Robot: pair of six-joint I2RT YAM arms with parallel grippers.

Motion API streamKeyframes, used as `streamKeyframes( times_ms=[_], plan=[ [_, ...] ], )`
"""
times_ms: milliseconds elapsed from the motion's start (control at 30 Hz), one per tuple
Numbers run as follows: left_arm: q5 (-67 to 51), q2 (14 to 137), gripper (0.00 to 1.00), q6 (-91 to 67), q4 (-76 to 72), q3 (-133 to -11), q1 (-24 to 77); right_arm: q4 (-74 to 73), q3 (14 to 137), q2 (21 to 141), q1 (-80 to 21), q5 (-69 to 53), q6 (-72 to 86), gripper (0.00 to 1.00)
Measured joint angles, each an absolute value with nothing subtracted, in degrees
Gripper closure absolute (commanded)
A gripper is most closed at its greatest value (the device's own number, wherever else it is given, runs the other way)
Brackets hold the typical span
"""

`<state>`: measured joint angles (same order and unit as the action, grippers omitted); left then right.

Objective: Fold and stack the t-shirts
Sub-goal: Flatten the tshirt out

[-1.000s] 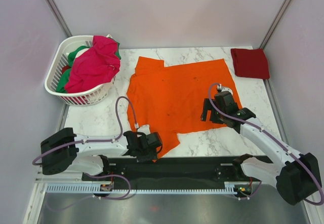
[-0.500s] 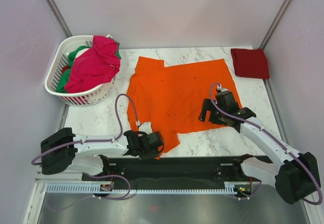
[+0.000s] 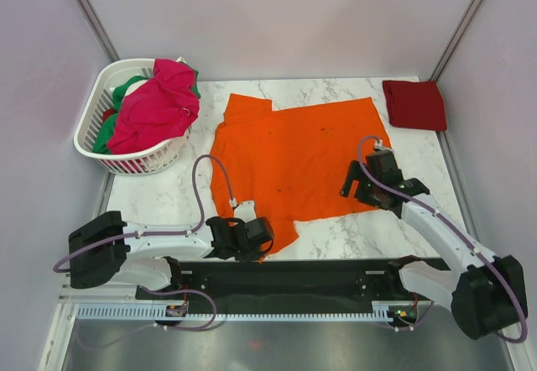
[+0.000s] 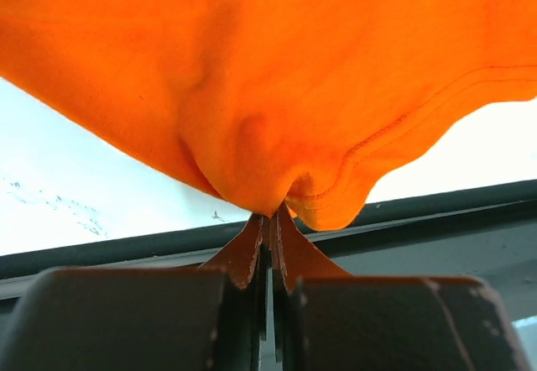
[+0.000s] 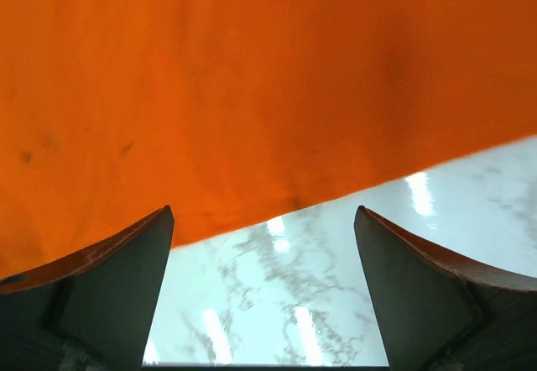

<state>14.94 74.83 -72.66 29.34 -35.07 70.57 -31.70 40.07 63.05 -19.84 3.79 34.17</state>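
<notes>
Table [image 3: 168, 195]: white marble top, closed in by plain pale walls, with both arms bolted along its near edge.
Orange t-shirt [image 3: 294, 157]: lies open in the middle of the table, mostly flat and unfolded; its near-left corner is puckered where it is being held.
Left end effector [image 4: 270, 241]: pressed together on that near-left corner, with the hem pinched between the fingers at the near edge of the table.
Right end effector [image 5: 263, 291]: spread wide and holding nothing; it hovers at the shirt's near-right hem, bare marble showing between the fingers.
Dark red t-shirt [image 3: 414, 104]: a neat folded rectangle in the far right corner, well apart from the orange one.
Magenta-pink t-shirt [image 3: 155, 102]: heaped loose on top of the basket [image 3: 88, 136] at the far left.
Green t-shirt [image 3: 126, 88]: underneath the pink one, only its edges showing.
Done: one shirt looks finished, the dark red, and it starts the stack.
Left: the orange shirt shows no fold yet and is gripped on one side only; the pink and green shirts have not left the basket. Roughly a quarter along, by my reading.
</notes>
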Motion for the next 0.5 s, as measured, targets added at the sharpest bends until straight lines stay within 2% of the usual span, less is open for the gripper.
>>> streamKeyframes(
  times_ms=[200,500],
  plan=[
    [15.0,69.1,0.98,-72.3,28.9,-33.2,69.7,-32.4,35.2,52.6,-3.9,8.6,38.6,0.06],
    [15.0,61.5,0.98,-71.0,29.1,-29.7,67.4,-29.3,30.4,59.2,21.5,3.2,39.5,0.1]
  ],
)
